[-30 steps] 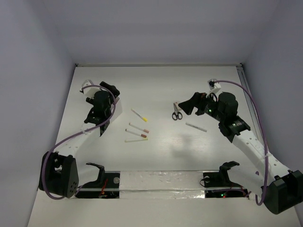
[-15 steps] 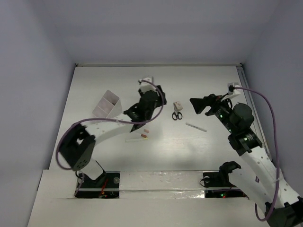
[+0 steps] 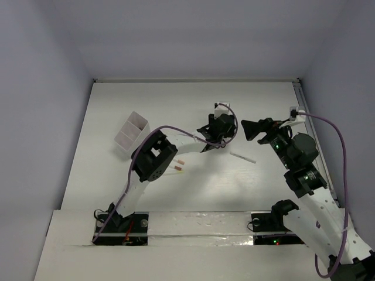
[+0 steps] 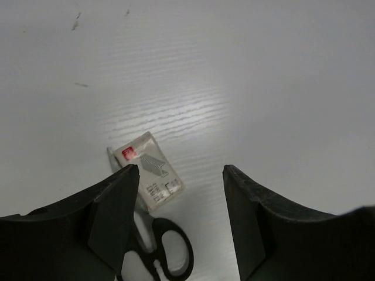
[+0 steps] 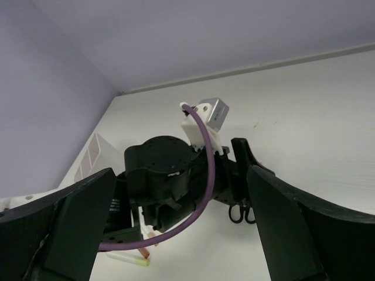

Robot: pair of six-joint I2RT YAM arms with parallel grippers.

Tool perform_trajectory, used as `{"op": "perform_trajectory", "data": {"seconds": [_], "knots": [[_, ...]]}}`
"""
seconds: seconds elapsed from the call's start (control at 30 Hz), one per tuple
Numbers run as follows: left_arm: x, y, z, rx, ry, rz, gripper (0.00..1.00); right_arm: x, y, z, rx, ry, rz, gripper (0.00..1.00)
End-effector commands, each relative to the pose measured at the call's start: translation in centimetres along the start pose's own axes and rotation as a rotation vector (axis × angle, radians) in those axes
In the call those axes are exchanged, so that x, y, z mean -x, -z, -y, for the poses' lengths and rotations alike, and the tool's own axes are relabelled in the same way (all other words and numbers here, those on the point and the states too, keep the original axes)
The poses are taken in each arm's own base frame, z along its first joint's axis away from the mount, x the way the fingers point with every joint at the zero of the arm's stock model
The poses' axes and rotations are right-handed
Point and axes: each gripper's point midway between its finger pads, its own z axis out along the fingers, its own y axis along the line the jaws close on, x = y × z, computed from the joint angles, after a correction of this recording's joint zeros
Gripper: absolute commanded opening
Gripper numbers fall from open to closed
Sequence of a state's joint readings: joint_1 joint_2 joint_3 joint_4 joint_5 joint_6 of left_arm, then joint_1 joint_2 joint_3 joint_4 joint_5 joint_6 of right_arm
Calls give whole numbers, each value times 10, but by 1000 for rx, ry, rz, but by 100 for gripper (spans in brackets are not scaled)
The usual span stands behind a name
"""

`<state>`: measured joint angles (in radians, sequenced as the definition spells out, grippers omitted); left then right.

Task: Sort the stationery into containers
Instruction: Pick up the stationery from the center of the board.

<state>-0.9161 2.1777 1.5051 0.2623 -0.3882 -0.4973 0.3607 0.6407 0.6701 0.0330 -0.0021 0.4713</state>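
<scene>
My left gripper [image 3: 219, 139] is open and hangs low over the black-handled scissors [image 4: 163, 249] and the small beige block [image 4: 150, 177]. In the left wrist view the block lies just inside the left fingertip, with the scissors below it. The right wrist view shows the scissors' handles [image 5: 241, 212] under the left arm. My right gripper [image 3: 246, 129] is open and empty, raised to the right of the left gripper. One white stick [image 3: 242, 157] lies below it. Other sticks with pink and yellow tips [image 3: 178, 165] lie partly under the left arm. The white three-compartment box [image 3: 132, 136] stands at the left. The pink eraser is out of view.
The left arm [image 3: 176, 143] stretches across the table's middle from the near left. Its white camera cube [image 5: 212, 111] and purple cable [image 5: 202, 175] fill the centre of the right wrist view. Grey walls close the table at the back and sides.
My left arm has swung from the box at the left, across the sticks, to above the scissors and block. My right gripper has pulled back to the right, away from the scissors.
</scene>
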Motion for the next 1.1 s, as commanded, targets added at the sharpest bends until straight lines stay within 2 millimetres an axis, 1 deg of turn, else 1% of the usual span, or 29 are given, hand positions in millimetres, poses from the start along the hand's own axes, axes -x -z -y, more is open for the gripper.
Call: {"op": "perform_trajectory", "data": {"seconds": [0.0,0.07,0.17,0.2,0.23,0.43,0.47,0.5,0.57,0.6,0.73,0.8,0.87,0.93,0.97,1.03,1.07], "knots": [[24,-8,14,-11,9,43,55,10,-3,-1,1,-7,47,100],[26,-14,13,10,9,53,53,10,-3,-2,4,-4,44,100],[20,-17,7,37,12,51,52,9,-3,-1,0,-3,41,100],[23,-15,7,35,20,62,51,9,-4,-1,2,-4,40,100],[19,-14,2,45,21,60,51,9,-4,-2,4,-3,40,100],[28,0,-10,76,52,116,51,4,-9,0,-2,-3,21,100],[28,0,-11,80,52,119,51,4,-9,0,-2,-4,17,100],[23,-2,-14,89,43,105,50,4,-9,-1,6,-3,16,100],[20,-6,-13,95,39,90,50,2,-8,-4,22,-2,8,100],[13,-10,-15,102,31,74,50,2,-8,-4,22,-2,8,100],[7,-15,-11,84,33,64,49,1,-9,-5,26,1,2,100],[7,-16,-10,78,31,62,49,0,-10,-5,28,1,-4,100],[11,-16,-6,65,32,72,48,-1,-11,-5,31,2,-9,100],[12,-17,-4,60,27,72,47,-1,-11,-6,33,4,-11,100],[14,-18,-1,52,27,73,45,-3,-12,-6,35,4,-18,100],[15,-20,2,45,26,72,44,-4,-13,-5,33,5,-24,100],[15,-22,4,41,23,70,42,-4,-14,-6,34,5,-25,100]]}}
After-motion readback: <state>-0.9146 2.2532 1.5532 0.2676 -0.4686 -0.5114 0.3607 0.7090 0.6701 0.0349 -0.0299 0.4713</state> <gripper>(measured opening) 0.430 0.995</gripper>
